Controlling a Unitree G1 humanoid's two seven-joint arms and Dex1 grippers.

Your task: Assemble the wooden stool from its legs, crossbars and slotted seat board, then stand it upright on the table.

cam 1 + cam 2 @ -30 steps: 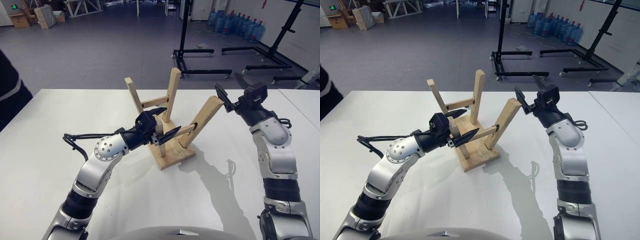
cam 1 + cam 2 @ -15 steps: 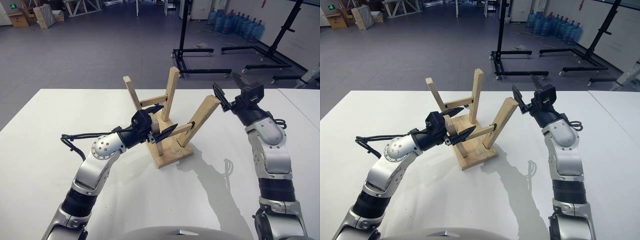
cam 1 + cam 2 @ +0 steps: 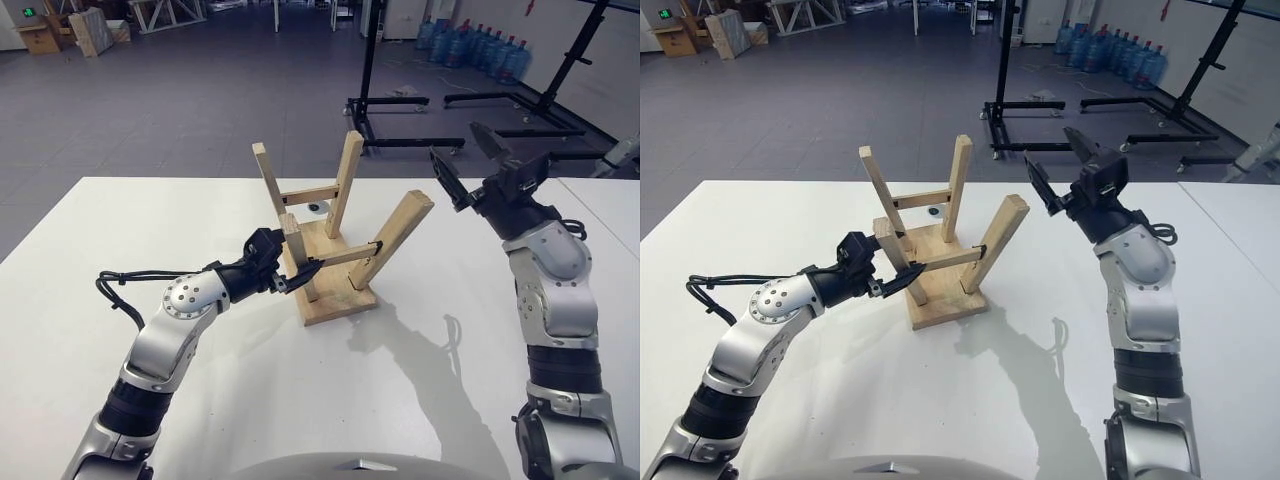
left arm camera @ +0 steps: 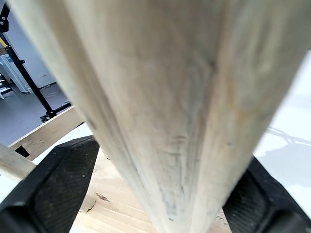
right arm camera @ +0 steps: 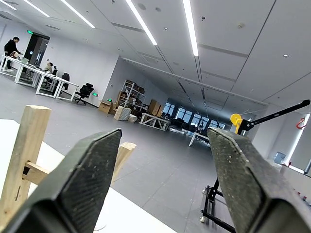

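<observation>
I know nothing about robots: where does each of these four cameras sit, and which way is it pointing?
Left eye view: on the head, looking forward and down over the table at the upturned stool; both arms show, left gripper clamping the near leg, right gripper raised and open.
Right eye view: its stereo twin, sharing the same scene.
Left wrist view: on the left wrist, tight against that leg between its own pads.
Right wrist view: on the right wrist, looking outward between its own open fingers, stool legs in sight.

A white table (image 3: 470, 400) carries the wooden stool (image 3: 343, 185), upside down, its seat board (image 3: 338, 298) flat on the top. Just behind it lies a small round thing (image 3: 318, 207), perhaps a ring.
</observation>
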